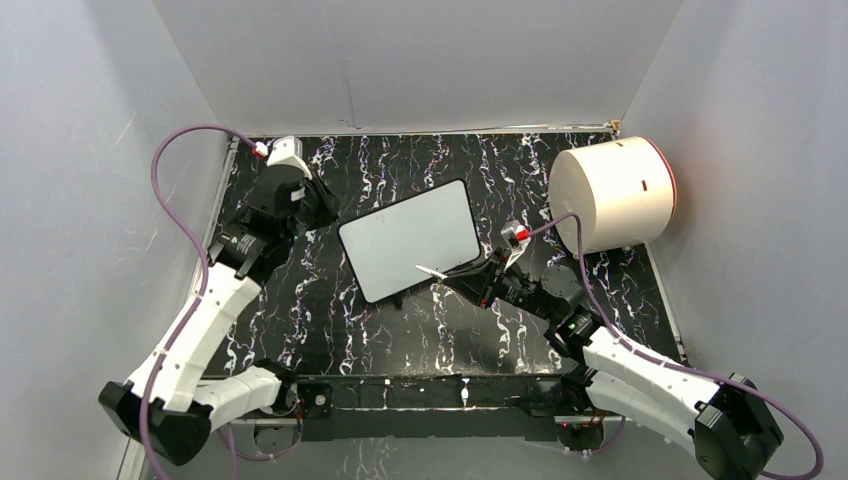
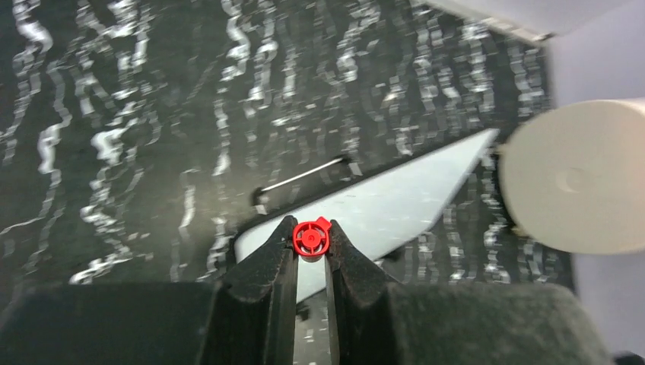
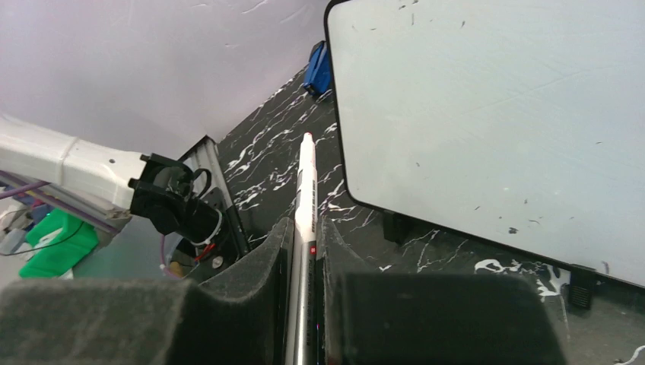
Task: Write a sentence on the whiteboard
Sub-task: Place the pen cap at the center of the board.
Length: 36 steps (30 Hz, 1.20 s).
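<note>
Black, white-veined table (image 1: 330,330) carries everything. At its centre the whiteboard (image 1: 410,240) stands tilted and skewed, with the white cylinder (image 1: 612,195) off its far right corner. No sentence is on it yet: the face is bare.

Your right gripper (image 1: 468,280) is clamped on the marker (image 1: 432,270), whose tip sits close to the board's near right edge; I cannot tell whether it touches. Your left gripper (image 1: 322,212), by the board's left corner, pinches a small red cap (image 2: 310,238).

I judge the first word is about to start. Carry the tip to the far left of the face, stand the pen steeper, press lightly, and keep the letters small enough for the whole sentence to fit.

Only the overhead view shows the skew. The right wrist view best shows the board's feet (image 3: 395,226). Only the left wrist view shows the cap.
</note>
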Available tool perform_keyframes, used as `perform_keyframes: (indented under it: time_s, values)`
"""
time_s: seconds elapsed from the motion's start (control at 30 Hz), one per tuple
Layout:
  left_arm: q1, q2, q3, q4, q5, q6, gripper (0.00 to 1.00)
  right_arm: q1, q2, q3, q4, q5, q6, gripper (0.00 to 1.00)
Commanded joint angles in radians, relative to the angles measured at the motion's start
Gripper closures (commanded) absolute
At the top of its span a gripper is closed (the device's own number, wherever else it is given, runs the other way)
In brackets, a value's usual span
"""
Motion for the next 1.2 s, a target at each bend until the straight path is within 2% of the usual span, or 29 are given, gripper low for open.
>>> perform_keyframes:
  time_s: [0.0,0.23,0.57,1.17]
  values:
    - [0.150,0.062,0.051,-0.154,0.121,0.133,1.00,0.002,-0.045,0.063,-0.073,0.055,-0.092,1.00]
    - [0.298,0.213,0.091,-0.174,0.184,0.203,1.00,0.002,-0.056,0.091,-0.169,0.089,-0.172,1.00]
    - [0.422,0.461,0.048,-0.149,0.221,0.246,1.00,0.002,-0.049,0.119,-0.222,0.105,-0.249,1.00]
    - [0.489,0.817,0.035,-0.146,0.232,0.327,0.98,0.003,-0.030,0.107,-0.212,0.107,-0.293,1.00]
